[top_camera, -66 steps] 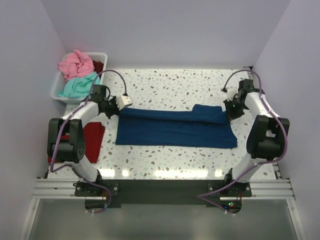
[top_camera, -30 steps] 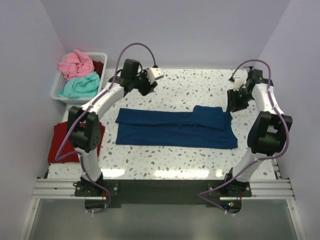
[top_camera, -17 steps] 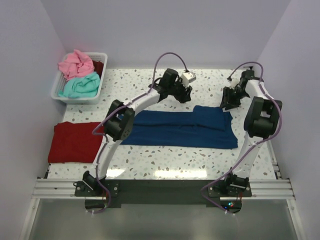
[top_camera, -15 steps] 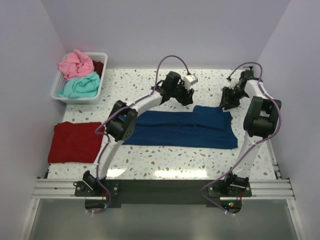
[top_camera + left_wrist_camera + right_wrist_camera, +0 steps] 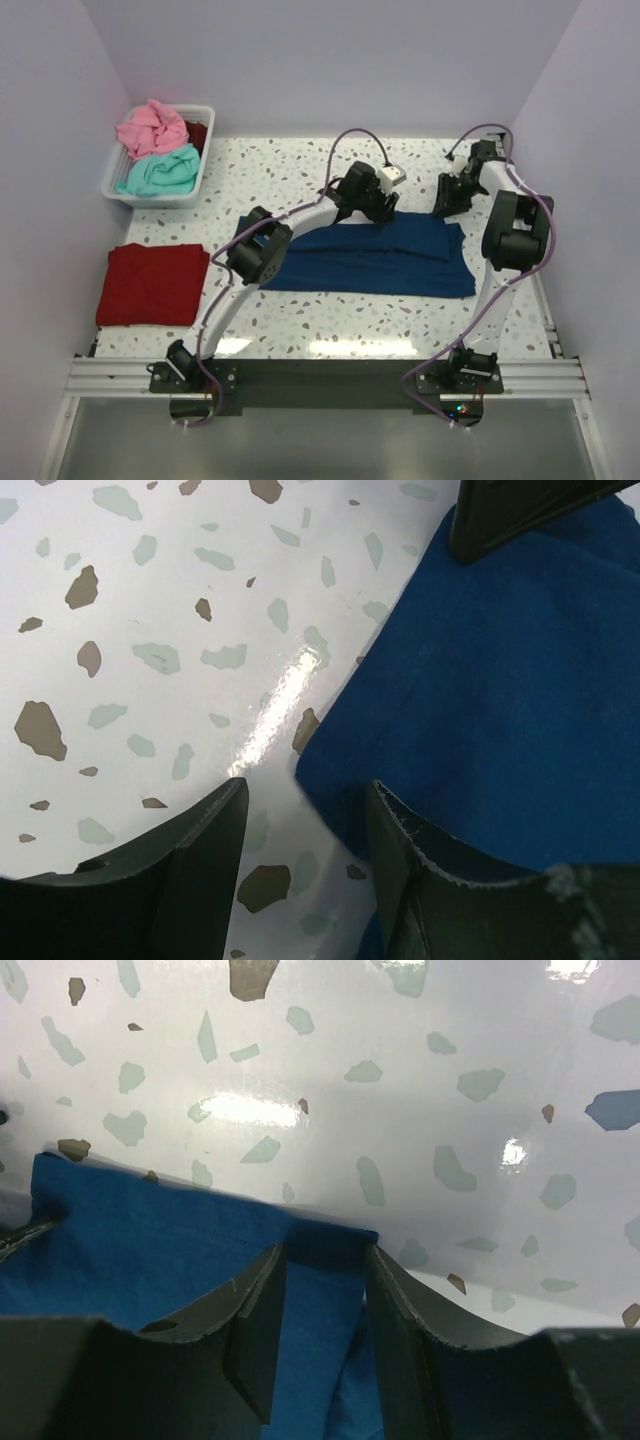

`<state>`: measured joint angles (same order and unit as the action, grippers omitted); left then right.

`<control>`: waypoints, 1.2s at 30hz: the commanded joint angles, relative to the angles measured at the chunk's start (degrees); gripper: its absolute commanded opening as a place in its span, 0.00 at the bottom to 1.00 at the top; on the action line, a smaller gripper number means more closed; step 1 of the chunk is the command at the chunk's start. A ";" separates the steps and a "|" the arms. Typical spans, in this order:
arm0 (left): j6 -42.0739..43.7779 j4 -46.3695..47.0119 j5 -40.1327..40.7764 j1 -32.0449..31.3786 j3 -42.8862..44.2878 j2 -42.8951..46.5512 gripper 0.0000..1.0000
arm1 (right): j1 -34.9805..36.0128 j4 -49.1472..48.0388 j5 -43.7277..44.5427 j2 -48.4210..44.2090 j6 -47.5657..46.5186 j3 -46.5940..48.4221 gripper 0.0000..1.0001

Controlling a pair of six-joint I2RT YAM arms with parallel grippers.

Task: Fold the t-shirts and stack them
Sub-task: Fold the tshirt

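- Left gripper [image 5: 305, 805], fingers half apart, straddles a corner of the navy t-shirt [image 5: 360, 262], unclamped.
- Right gripper [image 5: 322, 1260], half open, brackets its far hem near the table [image 5: 300, 170] right edge.

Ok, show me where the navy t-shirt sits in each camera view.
Top external: navy t-shirt across the middle of the speckled tabletop.
Left wrist: navy t-shirt fills the right side.
Right wrist: navy t-shirt along the lower left.
Shared landmark: the speckled tabletop, bordering the cloth's edge in all three.
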<state>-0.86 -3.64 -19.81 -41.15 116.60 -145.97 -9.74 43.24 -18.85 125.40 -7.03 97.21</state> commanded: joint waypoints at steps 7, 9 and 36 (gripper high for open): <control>0.16 -0.49 1.62 -1.13 5.91 -4.23 0.54 | 1.21 -1.06 2.24 1.25 -0.97 -0.09 0.40; 0.34 -1.81 1.45 -1.22 7.23 -4.93 0.47 | 1.21 -1.06 2.24 1.25 -0.97 0.09 0.38; 2.80 13.04 -0.66 -1.92 -14.28 16.41 0.00 | 1.12 4.30 -4.96 -16.50 -3.43 -4.92 0.00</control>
<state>1.28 4.49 -19.53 -42.74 104.81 -135.37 -8.71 45.98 -22.61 112.07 -8.73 94.02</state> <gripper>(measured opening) 0.018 0.018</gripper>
